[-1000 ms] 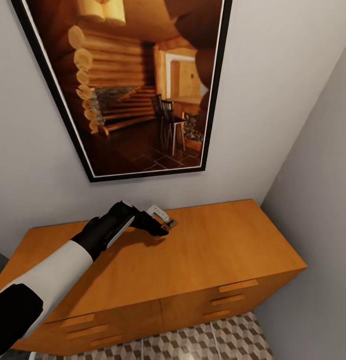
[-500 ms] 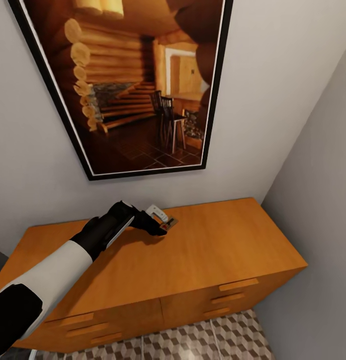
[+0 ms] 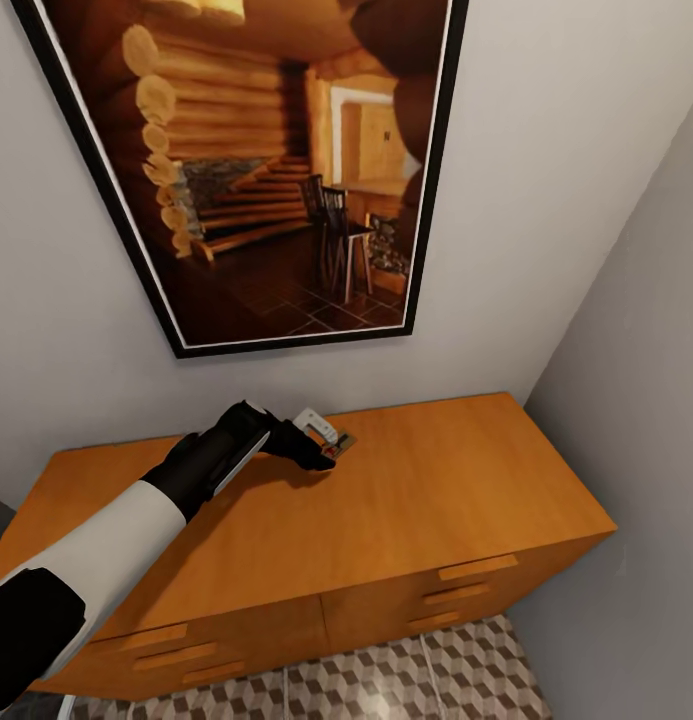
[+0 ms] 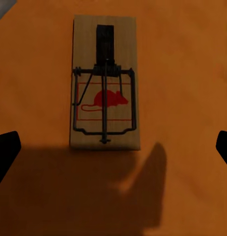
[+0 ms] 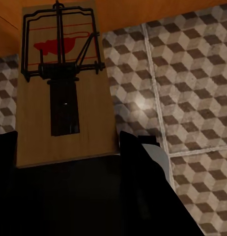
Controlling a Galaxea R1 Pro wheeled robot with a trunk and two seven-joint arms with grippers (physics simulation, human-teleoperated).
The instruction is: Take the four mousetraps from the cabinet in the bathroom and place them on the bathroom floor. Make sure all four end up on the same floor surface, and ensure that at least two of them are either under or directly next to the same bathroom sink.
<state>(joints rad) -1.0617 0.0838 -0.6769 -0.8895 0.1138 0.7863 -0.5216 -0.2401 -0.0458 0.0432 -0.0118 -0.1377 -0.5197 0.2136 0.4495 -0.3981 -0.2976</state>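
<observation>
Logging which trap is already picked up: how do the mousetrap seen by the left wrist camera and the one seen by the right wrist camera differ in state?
The left-view mousetrap lies flat on the cabinet top, with the open left gripper around no part of it. The right-view mousetrap is clamped at one end in the right gripper, above the bathroom floor. Both are tan boards with dark wire and a red mouse mark.
</observation>
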